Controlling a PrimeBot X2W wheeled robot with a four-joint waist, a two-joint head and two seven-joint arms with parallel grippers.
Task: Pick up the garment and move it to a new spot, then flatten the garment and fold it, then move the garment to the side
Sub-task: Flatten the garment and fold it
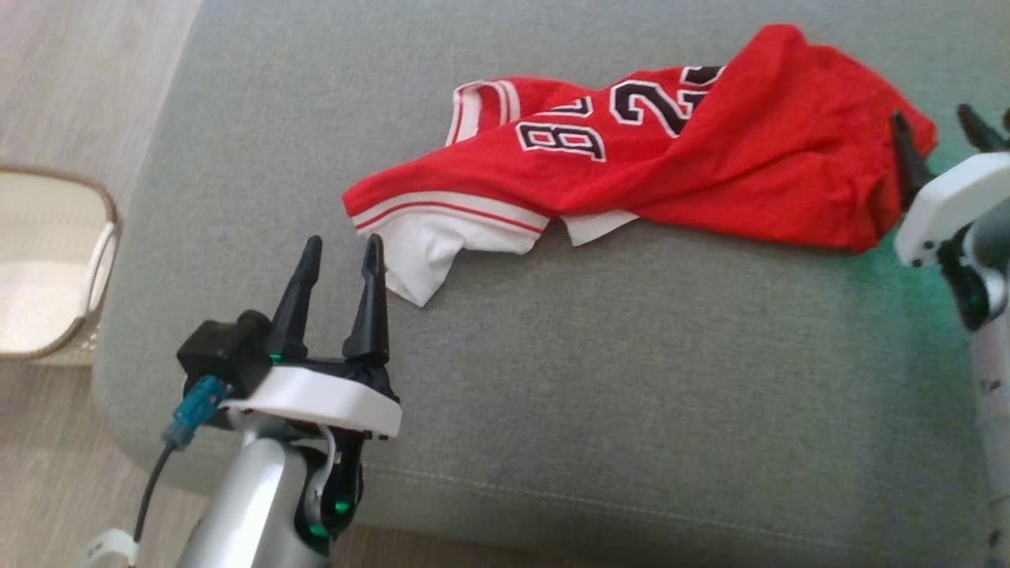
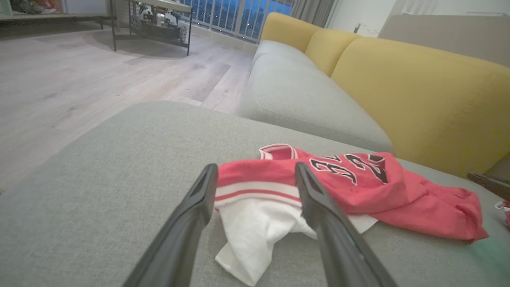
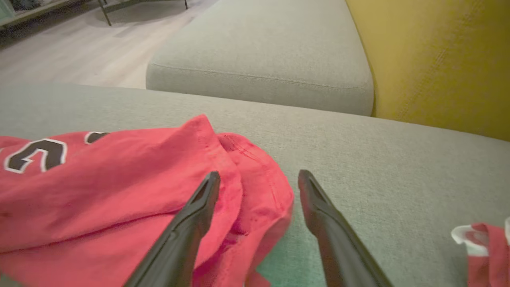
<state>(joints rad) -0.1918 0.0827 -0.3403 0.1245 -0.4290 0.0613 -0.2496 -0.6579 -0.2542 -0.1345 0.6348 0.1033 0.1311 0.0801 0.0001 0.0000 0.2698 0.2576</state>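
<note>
Now left claw (image 1: 344, 241) spread beside garment (image 1: 750, 134); right claw (image 1: 933, 117) spread opposite.

A grey sofa cushion (image 1: 600, 379) bears a crumpled red jersey (image 1: 710, 166).

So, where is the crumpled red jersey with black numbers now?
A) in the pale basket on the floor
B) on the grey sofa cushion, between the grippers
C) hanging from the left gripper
B: the red jersey lies on the grey cushion, left gripper and right gripper open at its ends.
</note>
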